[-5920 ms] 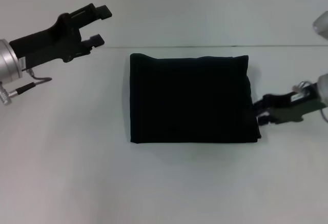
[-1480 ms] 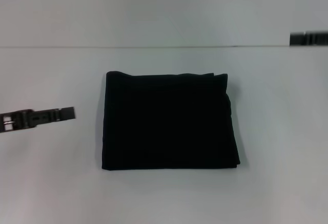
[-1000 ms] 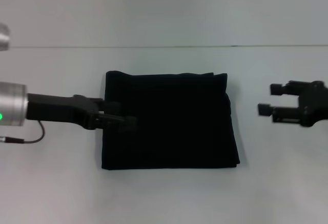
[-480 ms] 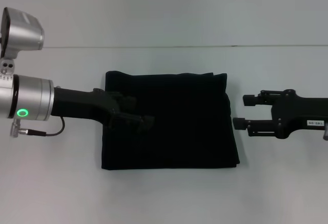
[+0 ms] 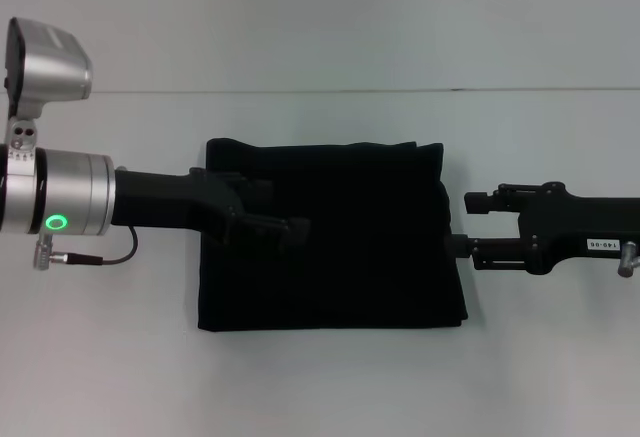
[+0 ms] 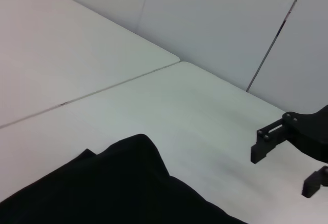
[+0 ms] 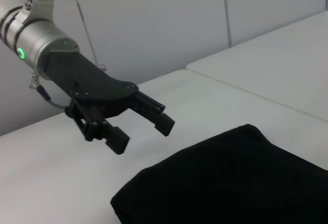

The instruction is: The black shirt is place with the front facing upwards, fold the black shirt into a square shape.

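Left gripper (image 5: 285,219) spread apart above shirt's left half; right gripper (image 5: 472,223) spread too, at shirt's right edge. Black shirt (image 5: 345,247) flat mid-table (image 5: 320,387), already folded into near-square block. Probably only tidying or pressing left. Half a second back, both grippers farther out; now nearer centre.

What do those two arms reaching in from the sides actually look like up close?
The left gripper is matte black with two ribbed fingers, on a silver cylindrical wrist with a glowing green ring, a thin black cable and a silver box above. The right gripper is black, two slim fingers, with a small white label.
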You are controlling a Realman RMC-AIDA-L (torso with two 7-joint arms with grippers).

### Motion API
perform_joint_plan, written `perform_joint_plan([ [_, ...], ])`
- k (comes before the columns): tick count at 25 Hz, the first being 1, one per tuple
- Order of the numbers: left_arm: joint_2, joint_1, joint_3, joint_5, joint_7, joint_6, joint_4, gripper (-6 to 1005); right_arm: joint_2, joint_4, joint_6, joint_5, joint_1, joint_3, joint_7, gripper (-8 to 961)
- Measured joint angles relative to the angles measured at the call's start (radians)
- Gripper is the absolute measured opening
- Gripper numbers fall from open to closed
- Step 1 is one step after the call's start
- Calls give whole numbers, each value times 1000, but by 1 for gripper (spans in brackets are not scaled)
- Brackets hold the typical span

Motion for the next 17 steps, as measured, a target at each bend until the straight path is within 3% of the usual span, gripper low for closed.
perform_joint_plan([
  [17, 6, 0, 0, -3, -12, 21, 7, 934, -2, 1, 19, 0, 1, 8, -1, 774],
])
